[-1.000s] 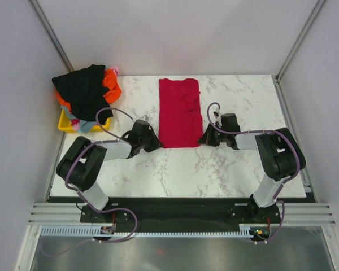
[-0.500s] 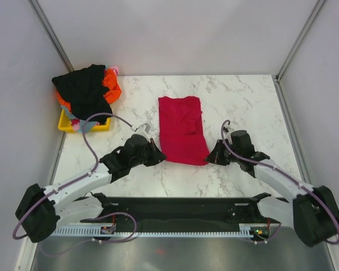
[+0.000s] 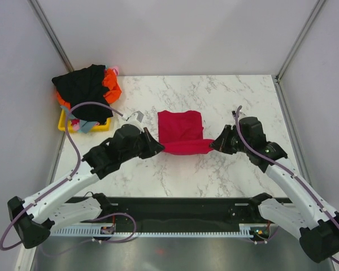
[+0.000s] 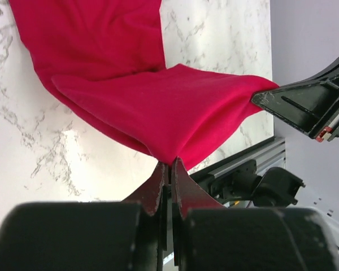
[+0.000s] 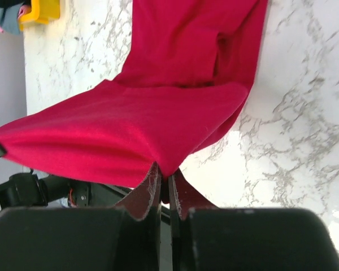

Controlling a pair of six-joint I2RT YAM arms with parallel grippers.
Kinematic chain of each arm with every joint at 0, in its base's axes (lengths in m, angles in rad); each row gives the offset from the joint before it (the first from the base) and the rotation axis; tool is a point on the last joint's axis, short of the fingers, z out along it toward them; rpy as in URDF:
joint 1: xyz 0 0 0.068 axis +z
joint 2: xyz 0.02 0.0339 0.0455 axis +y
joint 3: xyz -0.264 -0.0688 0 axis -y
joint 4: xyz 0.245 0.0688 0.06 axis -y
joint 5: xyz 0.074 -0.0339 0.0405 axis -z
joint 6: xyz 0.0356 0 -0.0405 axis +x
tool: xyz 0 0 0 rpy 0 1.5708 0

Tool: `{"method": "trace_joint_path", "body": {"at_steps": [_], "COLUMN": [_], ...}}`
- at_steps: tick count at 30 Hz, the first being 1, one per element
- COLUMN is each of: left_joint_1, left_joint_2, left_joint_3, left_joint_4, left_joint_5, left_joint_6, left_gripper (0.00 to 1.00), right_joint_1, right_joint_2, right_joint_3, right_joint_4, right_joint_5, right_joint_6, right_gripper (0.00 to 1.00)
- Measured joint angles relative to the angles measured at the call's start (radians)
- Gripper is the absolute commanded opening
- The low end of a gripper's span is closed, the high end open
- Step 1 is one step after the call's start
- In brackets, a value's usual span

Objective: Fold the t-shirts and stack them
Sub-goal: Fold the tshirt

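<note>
A crimson red t-shirt lies lengthwise on the marble table, its near end lifted and stretched between both grippers. My left gripper is shut on the near left corner of that hem. My right gripper is shut on the near right corner. The raised hem hangs as a sagging band above the table, while the far part still rests flat. More t-shirts, black and orange with bits of pink and light blue, are heaped at the back left.
The heap sits on a small yellow bin at the table's left edge. Grey walls with metal posts close in the back and sides. A black rail carrying the arm bases runs along the near edge.
Both arms have risen and swung forward over the table, lifting the red shirt's near hem off the surface and carrying it toward the far end. The visible flat length of shirt has shortened.
</note>
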Motion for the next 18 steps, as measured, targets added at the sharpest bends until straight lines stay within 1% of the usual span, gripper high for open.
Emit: {"method": "trace_joint_path", "body": {"at_steps": [4, 9, 18], "left_joint_1": [0.026, 0.097, 0.23], "left_joint_2": [0.066, 0.187, 0.34], "left_joint_3": [0.089, 0.158, 0.263], "left_joint_4": [-0.026, -0.055, -0.058], "left_joint_5": [-0.016, -0.006, 0.067], "left_joint_6": [0.016, 0.041, 0.097], "left_gripper": [0.02, 0.02, 0.02], "right_joint_1": [0.0, 0.0, -0.03], "right_joint_2": [0.093, 0.224, 0.43], "right_joint_3": [0.099, 0.183, 0.365], "right_joint_4": [-0.027, -0.04, -0.053], "right_joint_5": [0.042, 0.069, 0.081], "right_joint_6": [-0.019, -0.045, -0.106], "right_gripper": [0.0, 0.0, 0.0]}}
